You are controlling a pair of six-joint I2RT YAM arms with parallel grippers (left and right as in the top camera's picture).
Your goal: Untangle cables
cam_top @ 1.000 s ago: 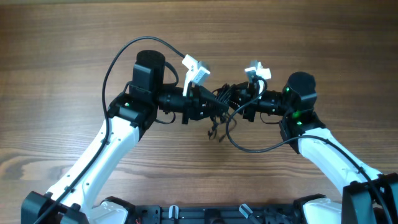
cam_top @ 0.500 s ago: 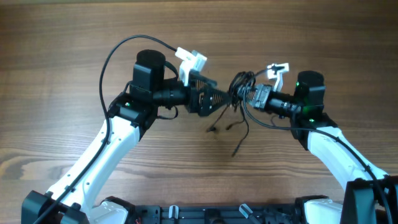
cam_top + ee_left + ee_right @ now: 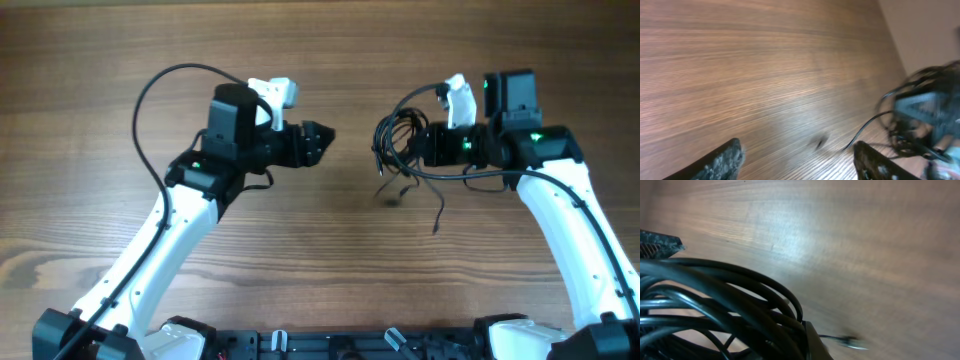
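The cables (image 3: 393, 142) are a black tangled coil hanging above the table, with my right gripper (image 3: 418, 146) shut on them. Loose ends trail down to the right (image 3: 438, 212) and below the coil. In the right wrist view the cable loops (image 3: 715, 292) fill the lower left against one finger (image 3: 813, 341), and a small plug end (image 3: 850, 341) dangles beyond. My left gripper (image 3: 318, 140) stands open and empty to the left of the coil, apart from it. Its fingers (image 3: 722, 161) frame bare table, with the cables (image 3: 900, 107) blurred at the right.
The table (image 3: 330, 60) is brown wood. Thick black wires arch over the left arm (image 3: 160, 85) and loop by the right arm (image 3: 500, 175). The left gripper's tip (image 3: 660, 242) shows at the upper left of the right wrist view.
My left gripper has opened, let go of the cables and drawn back left. My right arm has carried the coil to the right, so the arms now stand apart.
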